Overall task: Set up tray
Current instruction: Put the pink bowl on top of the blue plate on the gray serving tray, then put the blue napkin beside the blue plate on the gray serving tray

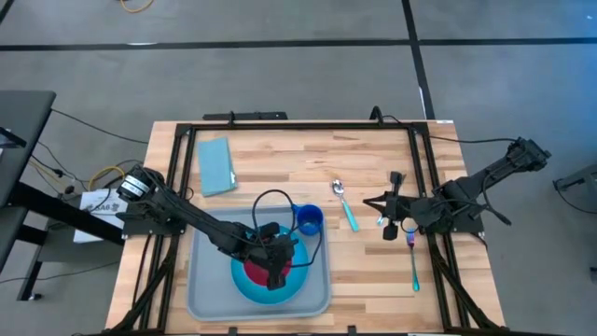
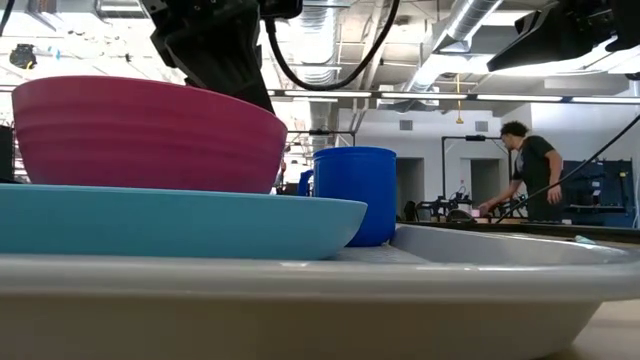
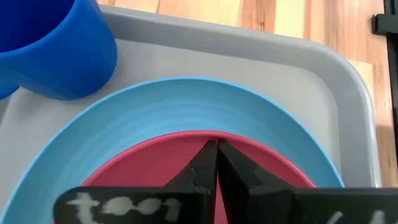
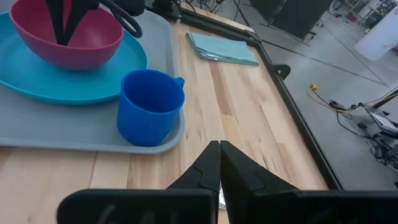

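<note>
The grey-blue tray [image 1: 203, 280] lies at the table's near edge. On it rests a round blue plate [image 1: 244, 284], and a pink bowl [image 4: 93, 37] stands on the plate. A blue cup [image 1: 309, 220] stands upright in the tray's far right corner. My left gripper [image 3: 216, 149] is shut, slanting down into the bowl's hollow; in the low view the bowl's wall [image 2: 150, 135] hides its tips. My right gripper [image 4: 219, 148] is shut, hovers over bare wood right of the tray and points toward the cup [image 4: 149, 106]. My left gripper's shut fingers [image 4: 62, 28] come from above and reach into the pink bowl's hollow. I cannot tell whether their tips touch the bowl's inner surface. The bowl stands upright on the plate.
A folded teal napkin [image 1: 216, 166] lies at the far left of the table. A spoon with a teal handle [image 1: 345, 203] lies right of the cup, and another teal-handled utensil [image 1: 414, 261] lies near the right edge. A black frame [image 1: 280, 126] borders the table. A person [image 2: 528, 165] stands far behind.
</note>
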`<action>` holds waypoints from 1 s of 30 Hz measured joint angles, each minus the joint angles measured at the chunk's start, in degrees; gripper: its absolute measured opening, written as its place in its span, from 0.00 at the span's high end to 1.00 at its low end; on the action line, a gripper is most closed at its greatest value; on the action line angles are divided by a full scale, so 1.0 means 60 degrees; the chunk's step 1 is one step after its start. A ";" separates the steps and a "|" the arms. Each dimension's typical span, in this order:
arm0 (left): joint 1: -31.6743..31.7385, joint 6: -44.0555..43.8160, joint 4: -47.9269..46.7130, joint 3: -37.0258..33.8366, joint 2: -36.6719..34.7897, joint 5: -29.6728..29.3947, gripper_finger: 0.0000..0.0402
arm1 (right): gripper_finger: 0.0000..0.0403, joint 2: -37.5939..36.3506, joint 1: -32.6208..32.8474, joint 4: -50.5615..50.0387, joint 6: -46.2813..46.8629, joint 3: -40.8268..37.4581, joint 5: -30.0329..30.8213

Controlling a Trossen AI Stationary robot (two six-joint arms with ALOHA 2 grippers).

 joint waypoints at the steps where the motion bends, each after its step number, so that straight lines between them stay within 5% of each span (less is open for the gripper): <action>1: 0.0000 0.0048 0.0046 0.0000 0.0000 0.0000 1.00 | 1.00 0.0000 0.0000 -0.0001 0.0000 0.0001 0.0000; 15: -0.0007 0.0352 -0.0796 0.0766 0.0000 -0.0069 1.00 | 1.00 0.0000 0.0000 -0.0007 0.0004 0.0001 0.0000; 21: -0.0011 0.0240 -0.3403 0.2494 0.0000 -0.0398 1.00 | 1.00 0.0002 0.0000 -0.0011 0.0076 0.0001 0.0000; 30: -0.0257 -0.0059 -0.9532 0.5629 -0.0003 -0.2382 1.00 | 1.00 0.0004 0.0001 -0.0033 0.0083 0.0001 -0.0008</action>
